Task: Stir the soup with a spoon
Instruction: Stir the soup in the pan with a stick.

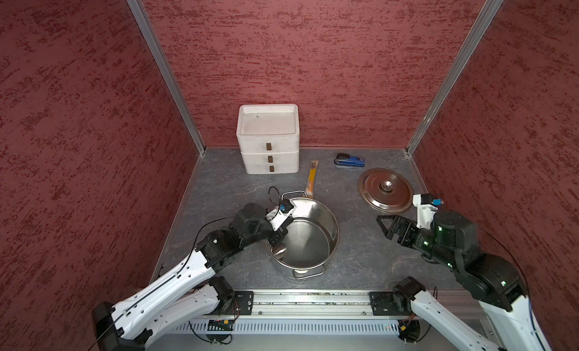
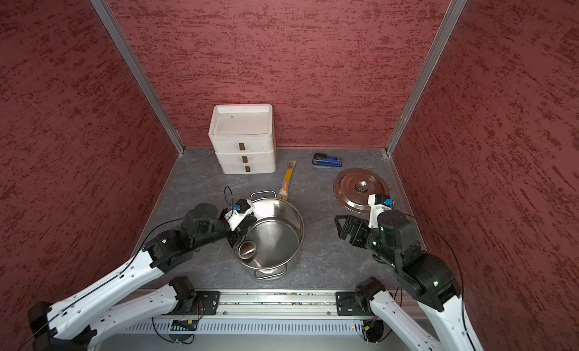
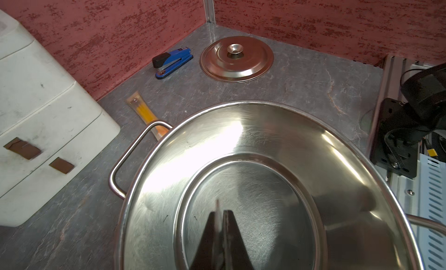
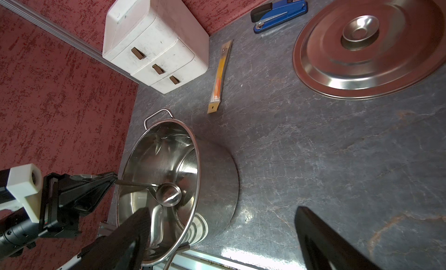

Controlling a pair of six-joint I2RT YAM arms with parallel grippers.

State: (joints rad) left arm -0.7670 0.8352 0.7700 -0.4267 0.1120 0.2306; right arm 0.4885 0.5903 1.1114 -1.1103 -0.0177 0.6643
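1. Left hand (image 4: 111, 180): reaches over the pot's left rim, pressed together on the top of the ladle's handle.
2. White three-drawer plastic box (image 1: 268, 139): against the back wall, well apart from the work.
3. Large round shiny steel pot (image 1: 324, 216) with two wire loop handles: mid tabletop (image 1: 360, 258). We see no liquid in it.
4. Long thin all-metal ladle (image 4: 168, 194): inside the pot, by its near-left wall.
5. Flat orange-yellow stick (image 1: 311, 177): just behind the pot. A blue stapler (image 1: 350, 160) lies further back.
6. Flat round steel lid (image 1: 385, 189): lying knob up, to the right.
7. Right hand (image 1: 383, 227): spread wide and holding nothing, near the lid and apart from the pot.

Hazards, as we judge them: the ladle's bowl sits close to the wall, so a wide sweep could knock it and shove the pot, which looks empty and which nothing steadies. The slim handle, pinched only near its end, could swivel or slip between the pads. The left wrist could also catch the rim.

Orientation — we read the ladle's long axis as steeply upright. The handle end is up in the hand and the small round bowl is down, hollow facing up. We cannot tell whether it touches the pot's floor.
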